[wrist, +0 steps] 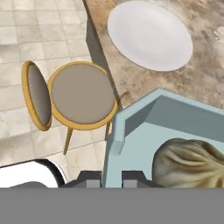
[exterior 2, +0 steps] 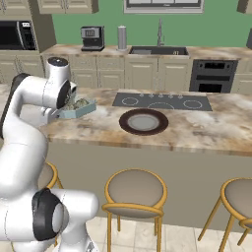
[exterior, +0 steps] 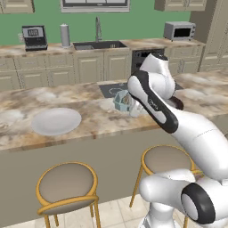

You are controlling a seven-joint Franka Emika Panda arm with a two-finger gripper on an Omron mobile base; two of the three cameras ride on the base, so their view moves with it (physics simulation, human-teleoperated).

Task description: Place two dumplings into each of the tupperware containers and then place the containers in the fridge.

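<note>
One blue tub [wrist: 144, 131] hangs above the counter [exterior 2: 197, 128], its rim pinched between the closed fingers of the gripper [wrist: 111, 177]. Dumplings [wrist: 192, 164] lie inside it. Beside it on the counter sit a white plate [exterior: 56, 121] and a brown plate [exterior 2: 143, 121]; stools [exterior 2: 135, 192] stand below.

marble counter [exterior: 89, 120], white plate [exterior: 56, 121], brown plate [exterior 2: 143, 121]
</note>
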